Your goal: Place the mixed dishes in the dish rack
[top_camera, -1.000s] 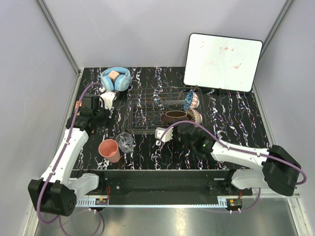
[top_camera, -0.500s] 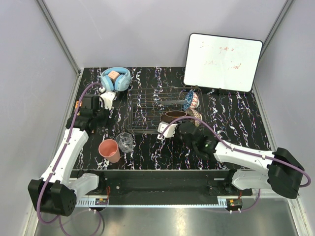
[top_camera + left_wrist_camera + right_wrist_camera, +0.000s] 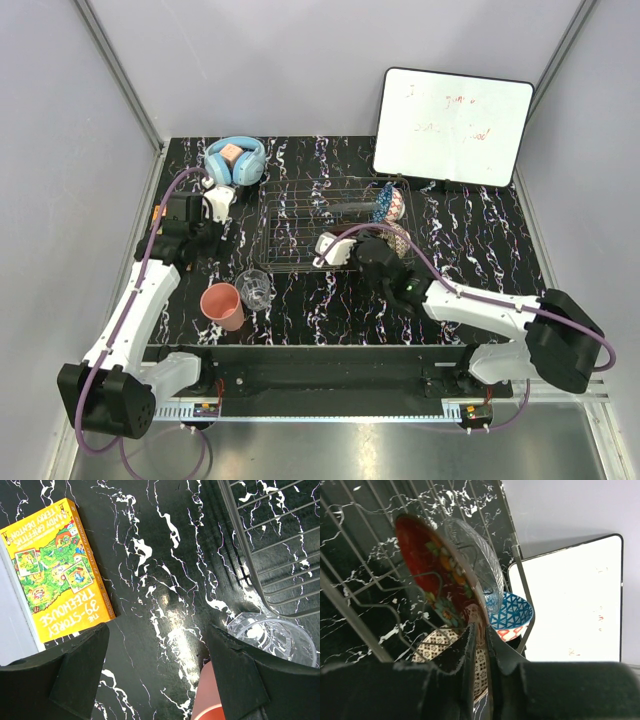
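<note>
Right wrist: right arm outstretched, jaws pinching red floral plate rim; left jaws spread wide.

Top camera looks down from behind; close wrist cameras both catch dish rack.

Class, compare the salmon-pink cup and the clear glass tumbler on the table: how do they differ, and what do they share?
The salmon-pink cup is opaque and coloured; the clear glass tumbler is see-through. The cup looks slightly the larger of the two. The tumbler stands nearer the dish rack, the cup nearer the front edge of the table. Both appear to stand mouth up on the table, side by side, outside the rack.
</note>
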Motion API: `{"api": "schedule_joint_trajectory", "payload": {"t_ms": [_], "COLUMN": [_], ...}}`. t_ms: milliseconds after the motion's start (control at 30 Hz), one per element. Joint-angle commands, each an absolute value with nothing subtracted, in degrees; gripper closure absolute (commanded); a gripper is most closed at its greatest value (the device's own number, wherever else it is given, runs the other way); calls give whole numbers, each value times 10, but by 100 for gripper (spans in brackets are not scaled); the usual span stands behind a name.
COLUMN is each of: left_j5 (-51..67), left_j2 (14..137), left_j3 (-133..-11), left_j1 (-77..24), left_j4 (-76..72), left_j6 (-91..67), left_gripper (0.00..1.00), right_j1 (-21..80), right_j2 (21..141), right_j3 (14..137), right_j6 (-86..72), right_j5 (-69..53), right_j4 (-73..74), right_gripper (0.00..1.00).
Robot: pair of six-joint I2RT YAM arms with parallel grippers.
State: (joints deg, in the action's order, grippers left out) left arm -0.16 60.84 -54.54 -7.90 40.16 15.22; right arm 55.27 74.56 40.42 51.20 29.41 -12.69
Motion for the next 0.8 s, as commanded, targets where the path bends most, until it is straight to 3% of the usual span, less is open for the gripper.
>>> {"api": "schedule_joint_trajectory", "payload": {"t_ms": [0,167,367,767], "left_j5": [-16,-15,-19,-18], "left_j2": [599,599,596,606], "left_j3": [-543,-548,-540,-555], "left_j1": [-76,-76,-76,-76], "left_j4": [378,378,376,377], "left_j6": [157,157,165,161], "left_gripper": [18,18,18,18], "right_j1": [525,507,508,540], "right_j2": [760,782,747,627], "right_j3": [445,452,431,480], "right_j6": [523,521,481,393], "right_j5": [295,293,290,332], "right_j4": [-175,-170,-128,26], "right_gripper": [81,80,68,29]}}
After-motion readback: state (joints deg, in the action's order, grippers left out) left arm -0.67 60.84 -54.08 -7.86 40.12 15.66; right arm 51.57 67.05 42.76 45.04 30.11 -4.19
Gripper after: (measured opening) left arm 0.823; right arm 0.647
